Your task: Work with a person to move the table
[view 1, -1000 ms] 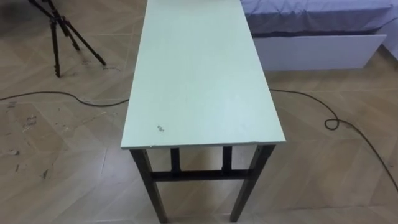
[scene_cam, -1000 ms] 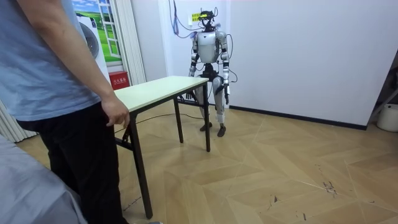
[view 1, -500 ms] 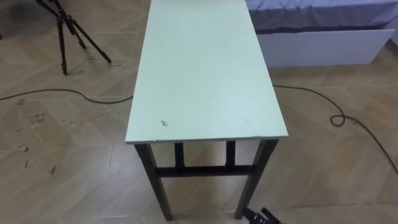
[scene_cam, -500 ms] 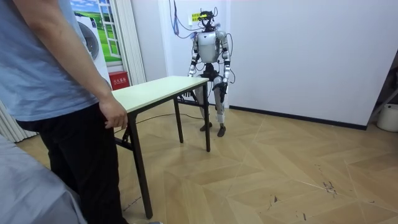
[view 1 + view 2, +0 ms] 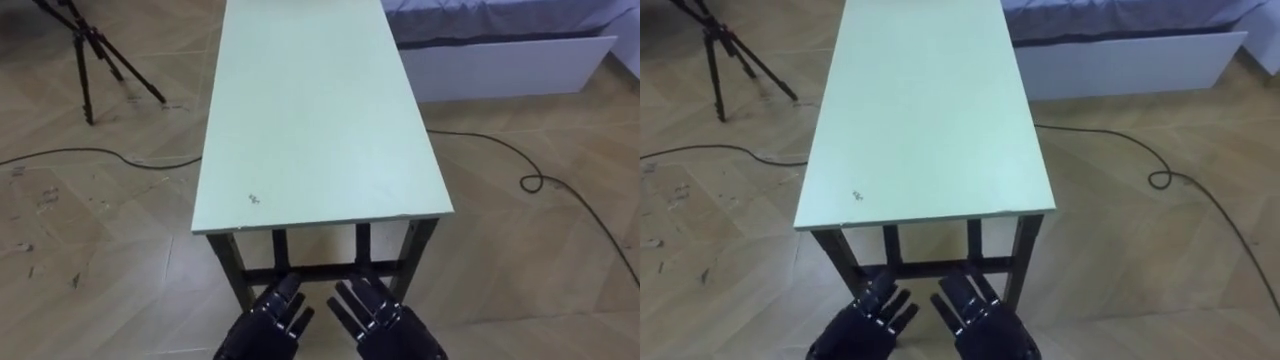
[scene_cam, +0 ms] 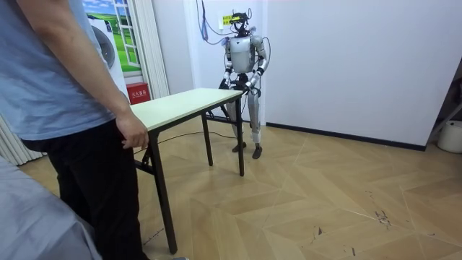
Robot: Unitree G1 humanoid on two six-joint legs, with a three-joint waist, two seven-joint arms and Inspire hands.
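Herringbone wood floor. The pale green table stands between the robot and a person, whose hand is at the table's far end. The left hand and right hand, fingers straight and spread, hover side by side below the table's near edge, holding nothing.

From where I stand, the long table runs up the middle of the left eye view, a pale green top on dark legs, with a crossbar between the legs at its lower end. A small dark mark sits on the top near its lower left corner.

The table stands on a wooden floor laid in a herringbone pattern and scuffed towards the left edge. A black tripod stands on the floor in the upper left. A bed with a white base sits in the upper right, just beside the table's far end.

In the room view, a person's hand is at the table's end in the left of the frame.
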